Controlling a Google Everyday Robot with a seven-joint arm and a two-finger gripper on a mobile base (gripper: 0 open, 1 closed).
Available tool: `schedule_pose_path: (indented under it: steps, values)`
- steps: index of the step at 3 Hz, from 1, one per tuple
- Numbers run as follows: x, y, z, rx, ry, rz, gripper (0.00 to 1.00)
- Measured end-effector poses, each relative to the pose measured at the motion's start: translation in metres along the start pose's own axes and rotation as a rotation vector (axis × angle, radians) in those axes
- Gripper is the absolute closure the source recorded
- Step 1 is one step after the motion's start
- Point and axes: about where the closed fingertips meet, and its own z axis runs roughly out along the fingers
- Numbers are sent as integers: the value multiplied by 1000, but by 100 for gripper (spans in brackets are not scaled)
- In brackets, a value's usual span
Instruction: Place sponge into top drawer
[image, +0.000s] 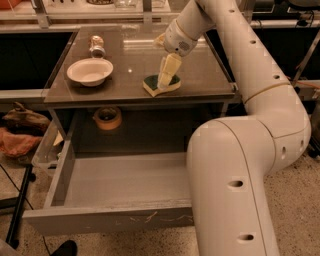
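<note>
The sponge (161, 85), dark green on top with yellow foam below, lies on the tabletop (200, 75) near its front edge. My gripper (165, 80) points down from the wrist toward the sponge's top and right side and is held above it. The sponge rests on the table. The top drawer (107, 220) is pulled out wide below the table, grey, with white scratch marks on its front panel, and a brown roll lies inside it. My arm curves up from the lower right and over the table's right side.
A white bowl (90, 71) sits at the table's left, with a small can (96, 46) behind it. A brown roll (107, 118) sits in the open drawer, at its back left. A clear plastic bin (46, 147) stands left of the drawer.
</note>
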Motion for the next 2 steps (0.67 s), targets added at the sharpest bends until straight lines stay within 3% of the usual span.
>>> schedule_pose_path:
  steps: [2]
  values:
    - [20,1,39,-76,-33,58,0]
